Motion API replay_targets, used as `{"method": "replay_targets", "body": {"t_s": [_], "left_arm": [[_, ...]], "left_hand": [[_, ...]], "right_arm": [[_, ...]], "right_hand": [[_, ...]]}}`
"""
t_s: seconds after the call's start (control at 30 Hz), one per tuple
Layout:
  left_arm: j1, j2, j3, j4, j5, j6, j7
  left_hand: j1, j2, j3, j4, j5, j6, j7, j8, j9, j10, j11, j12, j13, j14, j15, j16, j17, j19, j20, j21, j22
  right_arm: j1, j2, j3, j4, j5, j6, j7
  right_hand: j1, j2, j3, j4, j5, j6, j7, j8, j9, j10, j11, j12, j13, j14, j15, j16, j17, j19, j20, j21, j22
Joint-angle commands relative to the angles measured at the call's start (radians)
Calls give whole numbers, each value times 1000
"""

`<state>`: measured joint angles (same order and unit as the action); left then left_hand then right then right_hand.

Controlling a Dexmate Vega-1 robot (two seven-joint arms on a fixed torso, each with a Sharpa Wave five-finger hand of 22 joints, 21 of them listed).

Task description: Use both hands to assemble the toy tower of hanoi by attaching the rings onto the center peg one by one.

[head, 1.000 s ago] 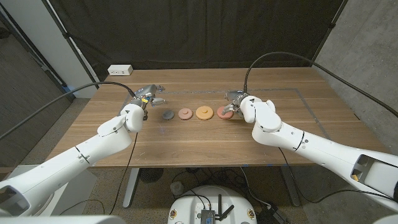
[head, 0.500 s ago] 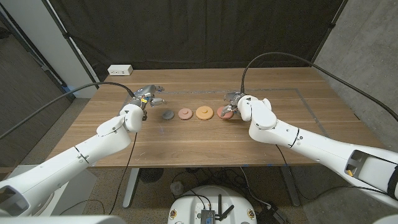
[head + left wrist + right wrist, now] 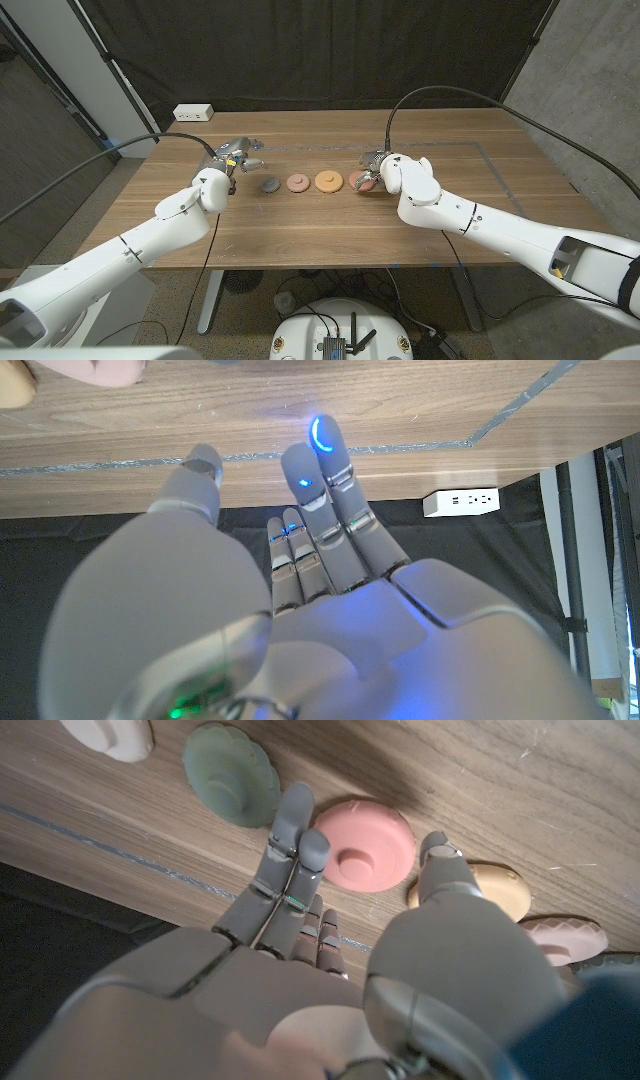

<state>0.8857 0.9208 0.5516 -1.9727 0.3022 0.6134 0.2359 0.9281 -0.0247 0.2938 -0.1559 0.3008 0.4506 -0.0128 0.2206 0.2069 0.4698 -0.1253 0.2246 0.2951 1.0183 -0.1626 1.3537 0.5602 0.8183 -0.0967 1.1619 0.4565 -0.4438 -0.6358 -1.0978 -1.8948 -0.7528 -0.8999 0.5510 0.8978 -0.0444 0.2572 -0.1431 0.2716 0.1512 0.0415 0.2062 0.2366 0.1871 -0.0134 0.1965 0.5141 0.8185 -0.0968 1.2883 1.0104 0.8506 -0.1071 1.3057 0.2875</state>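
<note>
Six round knobbed rings are laid in a row at the head view's centre on the wood-grain table: grey ring, pink ring, orange ring, red ring, green ring, white ring. The right hand is held over the red ring, fingers apart, nothing gripped. The left hand is poised at the row's left end with fingers extended, unladen.

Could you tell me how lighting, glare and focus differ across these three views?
Head view: evenly lit and sharp, with wide-angle bending at the wooden table edges. Left wrist view: blue glow on the left hand, whose near part is soft. Right wrist view: the round pink ring is sharp, the right hand blurred.
</note>
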Motion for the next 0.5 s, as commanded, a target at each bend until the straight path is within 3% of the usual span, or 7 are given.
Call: {"method": "replay_targets", "body": {"t_s": [0.03,0.5], "left_arm": [[4,5,-1,-10,-1,10,-2],[13,10,-6,-17,-6,10,1]], "left_hand": [[0,10,-7,-1,7,6,-3,-2,5,14,0,-1,4,6,-57,6,3,-5,-109,12,0],[0,12,-8,-1,8,10,-5,-2,5,15,-2,-2,5,6,-57,9,1,-5,-109,17,-6]], "right_arm": [[20,10,-20,36,19,-4,7],[44,15,-51,66,34,-21,18]], "right_hand": [[5,14,-5,-3,2,1,3,-1,1,17,0,8,-1,9,-120,6,-2,2,-104,10,-2],[8,24,-10,-5,5,9,9,8,-6,33,-2,11,-11,18,-120,20,0,-5,-103,35,-15]]}}
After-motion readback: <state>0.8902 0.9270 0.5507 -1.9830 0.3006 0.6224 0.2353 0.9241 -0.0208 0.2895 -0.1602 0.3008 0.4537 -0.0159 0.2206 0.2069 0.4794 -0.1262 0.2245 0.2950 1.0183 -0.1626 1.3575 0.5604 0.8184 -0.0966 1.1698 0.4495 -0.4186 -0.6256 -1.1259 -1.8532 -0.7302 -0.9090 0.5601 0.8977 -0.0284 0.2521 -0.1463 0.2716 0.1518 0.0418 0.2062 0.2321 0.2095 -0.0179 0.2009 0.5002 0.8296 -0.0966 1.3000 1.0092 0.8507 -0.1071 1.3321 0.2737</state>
